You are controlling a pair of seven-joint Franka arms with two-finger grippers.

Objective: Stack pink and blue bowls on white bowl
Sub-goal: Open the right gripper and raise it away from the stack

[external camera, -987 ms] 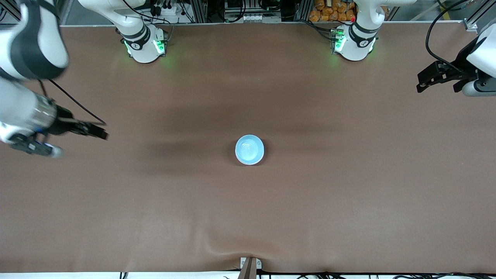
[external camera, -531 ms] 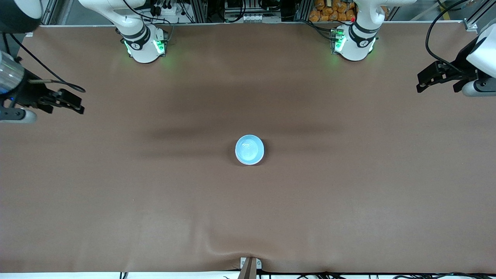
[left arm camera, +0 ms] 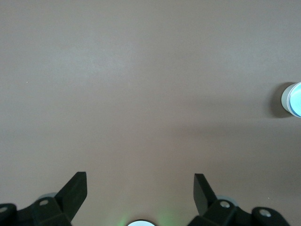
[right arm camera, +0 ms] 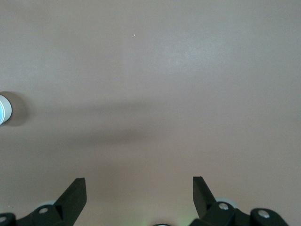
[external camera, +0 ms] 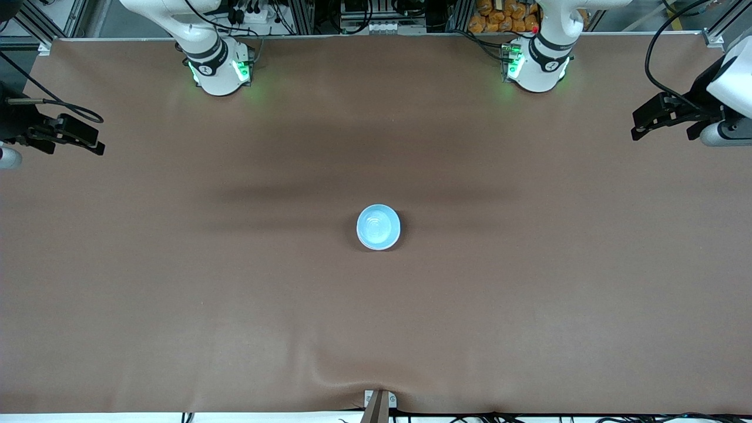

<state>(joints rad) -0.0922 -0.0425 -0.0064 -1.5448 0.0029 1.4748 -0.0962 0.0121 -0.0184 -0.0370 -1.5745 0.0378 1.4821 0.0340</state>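
Bowls are nested into a single stack at the middle of the table (external camera: 529,305): only the blue bowl (external camera: 378,227) shows its inside, and from above it covers whatever sits under it. A pale rim edge shows around it in the left wrist view (left arm camera: 292,98), yet the pink and white bowls cannot be made out by themselves. Judging by that one neat pile, with no loose bowl anywhere on the brown cloth, the stacking looks finished, the blue one on top.

Both arms are parked well away from the stack, which fits a job that is done. The right gripper (external camera: 73,136) hangs over the table's edge at the right arm's end, well apart from the stack, its fingers (right arm camera: 75,193) spread wide with nothing between them. The left gripper (external camera: 652,120) hangs over the left arm's end, equally well apart from the stack, its fingers (left arm camera: 75,188) also spread and empty. Each wrist camera looks down on bare cloth with the stack just at the picture's border (right arm camera: 3,109), so neither tool is lined up for a grasp.

No brand, label or readable writing shows on the bowls, the cloth or the arms; the green lights on the arm bases carry no text
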